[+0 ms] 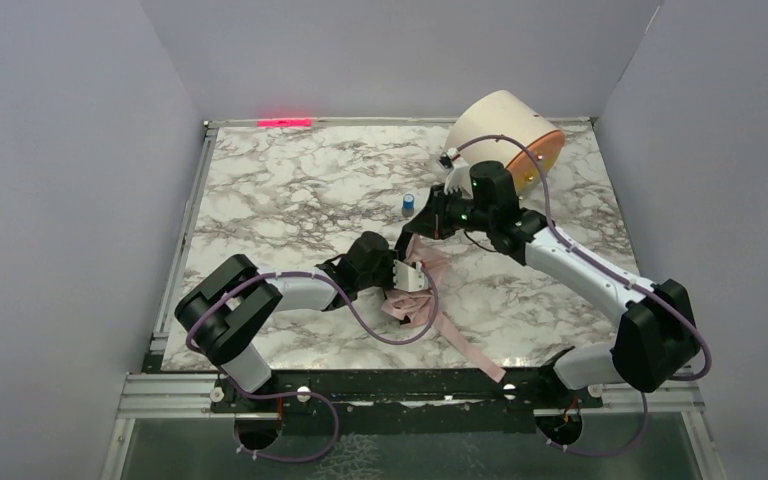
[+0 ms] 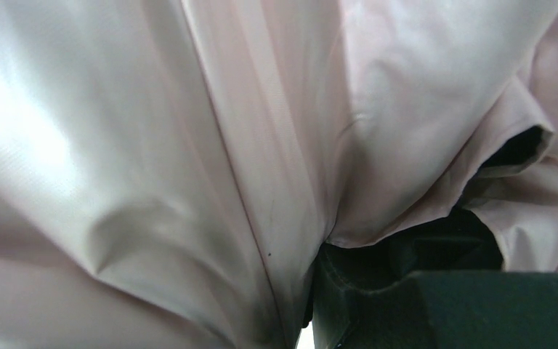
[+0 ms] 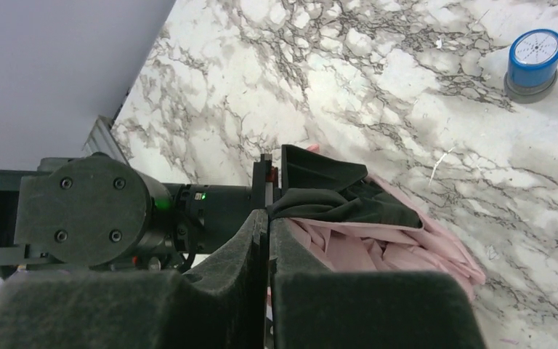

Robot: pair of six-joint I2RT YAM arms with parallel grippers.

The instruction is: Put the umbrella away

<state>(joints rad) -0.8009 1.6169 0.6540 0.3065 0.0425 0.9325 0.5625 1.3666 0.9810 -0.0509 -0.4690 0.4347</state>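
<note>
Umbrella point(image 1: 407, 303): pale pink fabric, crumpled in a loose bundle on the marble tabletop point(image 1: 290, 190), just below centre of the overhead view. Its strap point(image 1: 465, 348) trails flat toward the lower right, ending near the front rail.

Left arm point(image 1: 290, 292): reaches in from the lower left. Its jaws are clenched on the bundle's fabric. In the left wrist view pink folds point(image 2: 189, 145) fill the frame, and one dark finger point(image 2: 443, 305) shows at the lower right.

Right arm point(image 1: 580, 265): reaches in from the lower right and bends back toward the centre. Its jaws are at the bundle's upper edge, close to the left jaws. In the right wrist view the fingers point(image 3: 211, 283) are pressed together, with pink fabric point(image 3: 378, 254) just to their right. Whether anything thin is pinched between them cannot be told.

Drum point(image 1: 495, 130): cream with an orange face, lying at the upper right, well apart from the bundle.

Blue cylinder point(image 1: 409, 203): small and upright, above the bundle.
</note>
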